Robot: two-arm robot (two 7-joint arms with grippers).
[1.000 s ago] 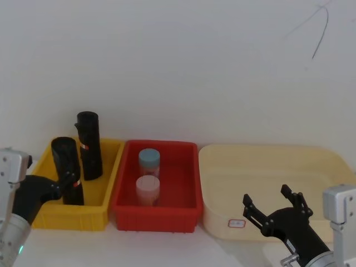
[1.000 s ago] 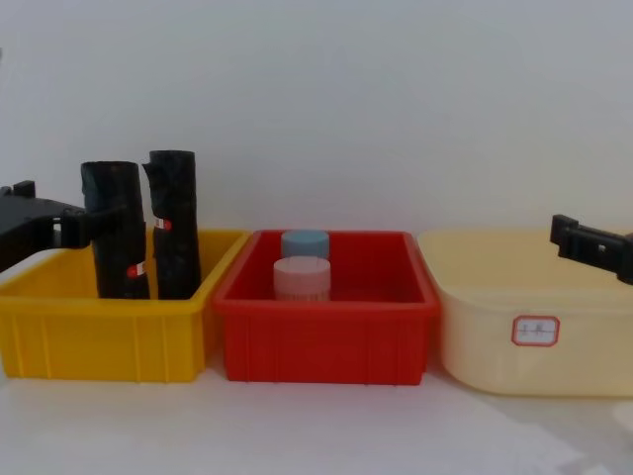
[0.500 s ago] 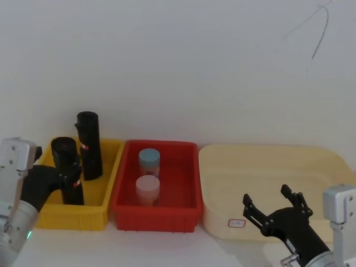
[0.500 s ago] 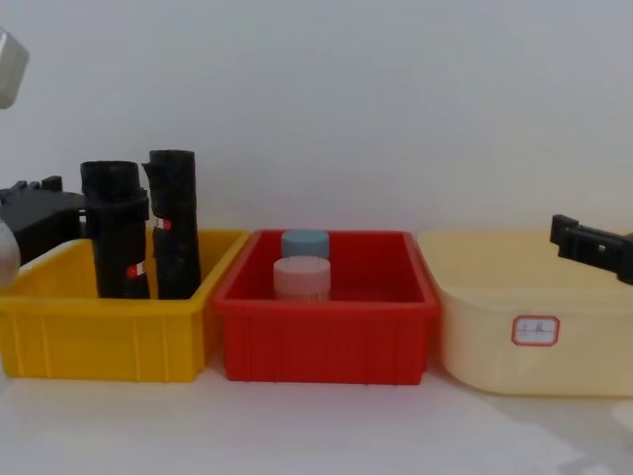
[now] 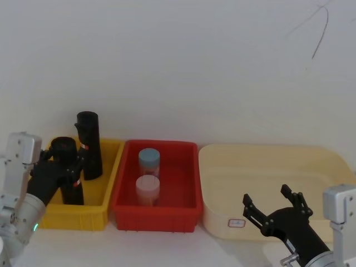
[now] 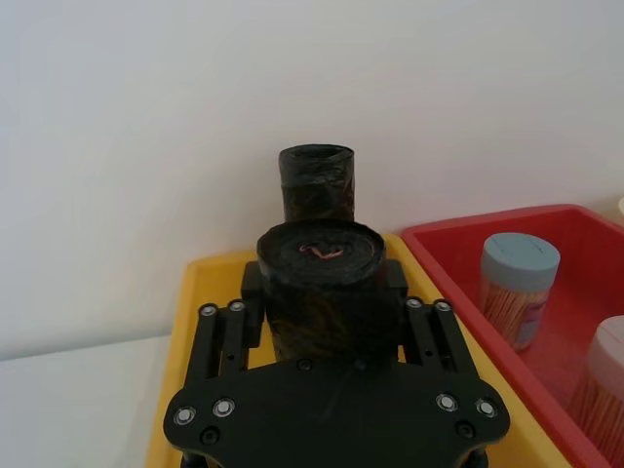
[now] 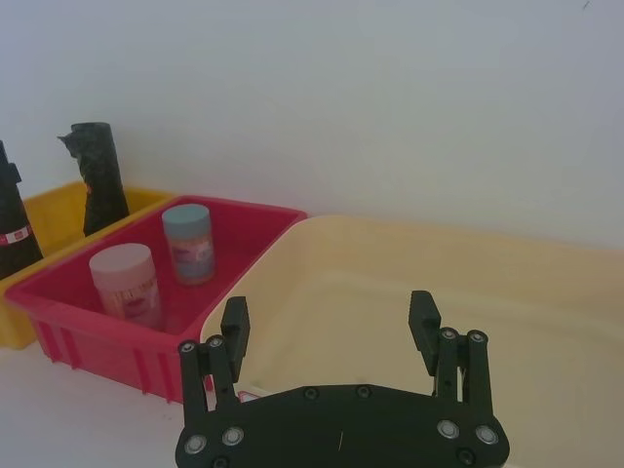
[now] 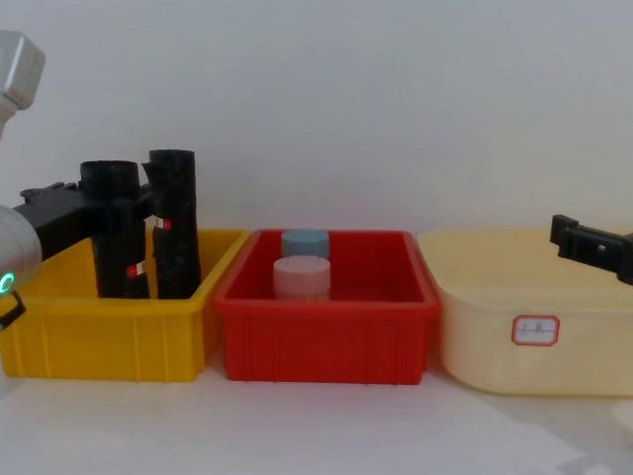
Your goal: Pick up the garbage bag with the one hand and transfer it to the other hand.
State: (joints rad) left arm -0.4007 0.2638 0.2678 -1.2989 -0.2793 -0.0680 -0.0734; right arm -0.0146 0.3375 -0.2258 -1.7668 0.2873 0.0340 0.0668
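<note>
Left gripper (image 5: 65, 166) has advanced around garbage bag (image 5: 73, 192)

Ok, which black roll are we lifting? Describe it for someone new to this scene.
Find the yellow bin on the robot's left; two black rolls stand upright in it. The garbage bag is the nearer roll, with the left pincer at its upper part. The other roll behind it has a ragged flap at the top.

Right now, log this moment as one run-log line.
left gripper: around garbage bag, upright in yellow bin | right gripper: open, by cream tub | handover: not yet done
</note>
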